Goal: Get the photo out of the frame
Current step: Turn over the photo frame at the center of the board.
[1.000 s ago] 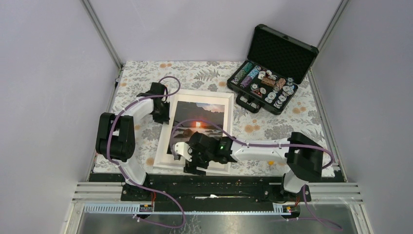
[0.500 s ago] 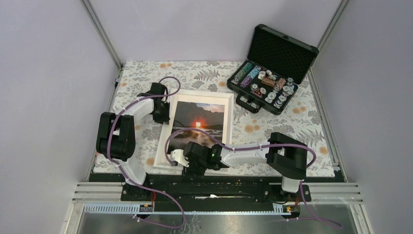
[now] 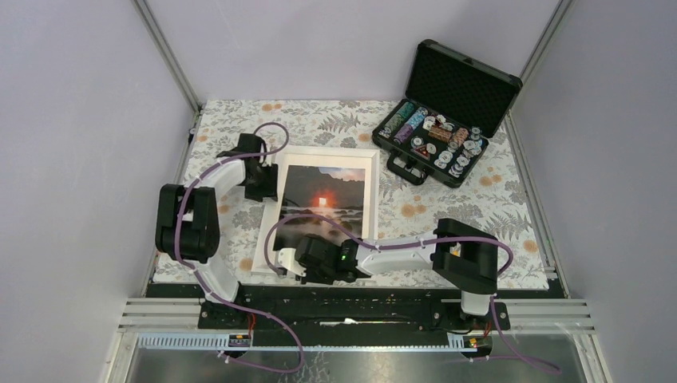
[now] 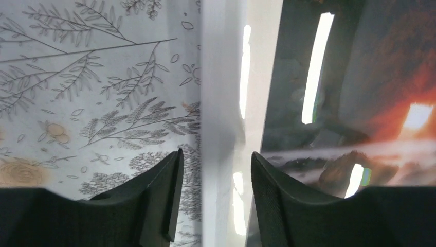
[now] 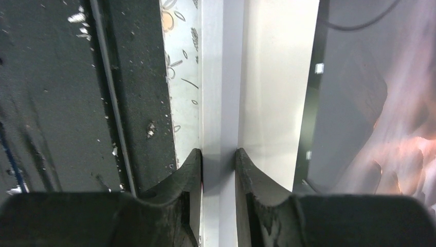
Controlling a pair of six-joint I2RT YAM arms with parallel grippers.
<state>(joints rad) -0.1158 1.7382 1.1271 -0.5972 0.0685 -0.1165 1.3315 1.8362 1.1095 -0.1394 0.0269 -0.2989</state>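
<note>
Chiefly, we judged the hazard to lie in an uneven hold. The right pincer [image 5: 218,154] was clamped on the near rail of the frame [image 3: 329,152], close to its middle, with both pads hard against the narrow white border and no gap showing. The left pincer [image 4: 216,157] stood apart, straddling the left rail towards the far end. Cloth was visible between its outer pad and the border — it gripped nothing. Should the right arm lift or drag from this purchase alone, we would expect the frame to pivot about that point, or the smooth rail to slide out of the pads. The frame lay flat and face up on the floral cloth [image 3: 447,203], and its glazing showed bright reflections. A tilt or a drop could, in our judgement, shift or crack that pane. The near rail also sat just beside the black base strip [image 5: 77,103] at the table's edge, where a low pull towards the robot might catch it.

The photo [image 3: 323,199] lay inside the frame, picture side up, not yet taken out. It was near the right pincer's inner pad, across the white border, and likewise just inboard of the left pincer — neither touched it. The back was hidden from us, so we could not tell how the print is retained.
</note>
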